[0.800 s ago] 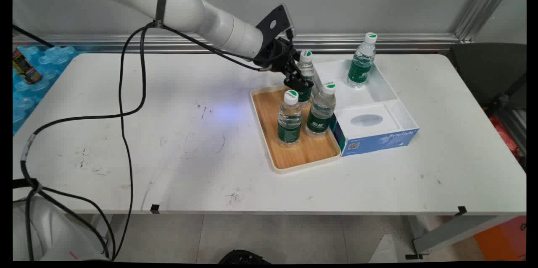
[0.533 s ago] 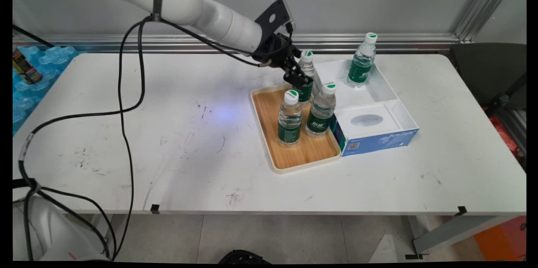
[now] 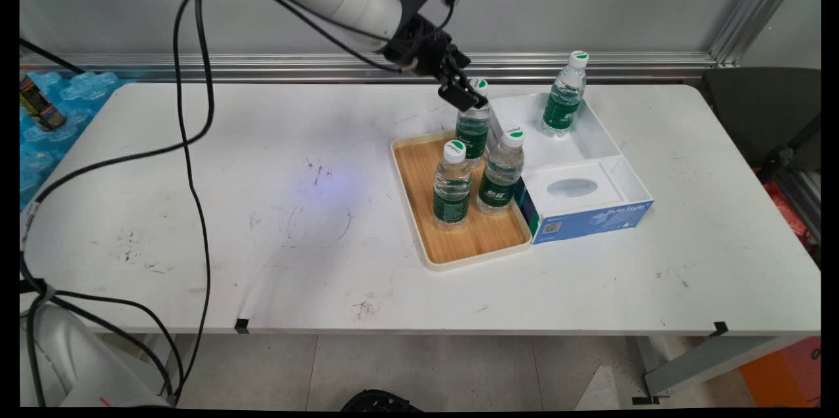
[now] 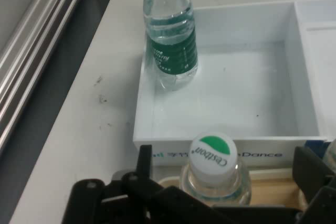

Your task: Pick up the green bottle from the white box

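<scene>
Tool (image 3: 467,95), fingers apart and gripping nothing, sits upper-centre of frame level with the cap of the upright rear bottle (image 3: 473,124), which stands between them.

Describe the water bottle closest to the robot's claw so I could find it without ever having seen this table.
Find the wooden tray lying left of the white box. Three bottles stand on it; take the far bottle at its back edge, next to the box wall. Unlike the two nearer ones, the open gripper hangs right at its green-and-white cap.

Even bright overhead light, soft shadows; hand view slightly soft.
</scene>
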`<state>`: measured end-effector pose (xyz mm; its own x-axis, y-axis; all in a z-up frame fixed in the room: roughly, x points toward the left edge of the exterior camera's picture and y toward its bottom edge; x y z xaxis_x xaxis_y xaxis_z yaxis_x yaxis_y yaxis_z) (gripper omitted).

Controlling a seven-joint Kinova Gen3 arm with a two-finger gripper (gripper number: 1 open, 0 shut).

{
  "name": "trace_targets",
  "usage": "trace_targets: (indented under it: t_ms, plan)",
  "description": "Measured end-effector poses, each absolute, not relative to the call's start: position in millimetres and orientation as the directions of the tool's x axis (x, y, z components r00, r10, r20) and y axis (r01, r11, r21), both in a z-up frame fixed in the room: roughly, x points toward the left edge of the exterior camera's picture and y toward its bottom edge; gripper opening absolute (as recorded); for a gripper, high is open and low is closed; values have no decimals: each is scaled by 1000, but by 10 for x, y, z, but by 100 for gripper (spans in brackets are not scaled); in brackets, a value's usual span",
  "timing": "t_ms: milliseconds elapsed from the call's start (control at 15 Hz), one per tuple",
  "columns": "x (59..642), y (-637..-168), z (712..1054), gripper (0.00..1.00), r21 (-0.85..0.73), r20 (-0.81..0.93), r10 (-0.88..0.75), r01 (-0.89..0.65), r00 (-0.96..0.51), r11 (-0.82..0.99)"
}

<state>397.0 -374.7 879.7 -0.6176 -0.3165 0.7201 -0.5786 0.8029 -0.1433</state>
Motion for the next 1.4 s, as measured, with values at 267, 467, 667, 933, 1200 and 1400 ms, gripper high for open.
trace_targets:
  t_ms: [267, 467, 667, 933, 1200, 1400]
  plan:
    - [3855, -3867, 9086, 100, -138, 716, -316, -570, -622, 810]
    - [3689, -4051, 9248, 100, -147, 727, -297, -563, -619, 813]
    - [3511, -4279, 9310, 100, -162, 736, -276, -556, -619, 815]
    - [3291, -4579, 9229, 100, -178, 730, -262, -546, -631, 818]
    - [3086, -4877, 9043, 100, -188, 721, -254, -536, -644, 823]
    - [2956, -5048, 8924, 100, -189, 718, -251, -530, -649, 827]
